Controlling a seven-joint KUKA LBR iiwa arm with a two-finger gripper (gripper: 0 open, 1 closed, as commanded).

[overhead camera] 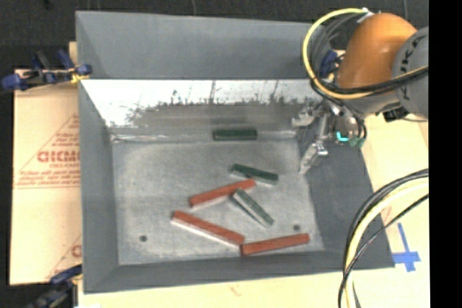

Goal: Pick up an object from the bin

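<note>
Looking down, we see our claw [315, 152] beside the right wall of the scuffed grey bin [144, 177], released or clenched we cannot tell; a green bar [254, 173] lies nearest, toward the bin's middle.

A rounded orange cover [379, 47] was ringed by looped yellow and black cables [312, 47]. Beside it sat a grey casing [413, 58] with dark lettering. Below them, the gripper [309, 161] was pale bare metal, with a small teal spot [348, 137] near its base.

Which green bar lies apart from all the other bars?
The green bar lying alone at the foot of the bin's far wall. The two other green bars lie clustered among the red bars further forward.
</note>
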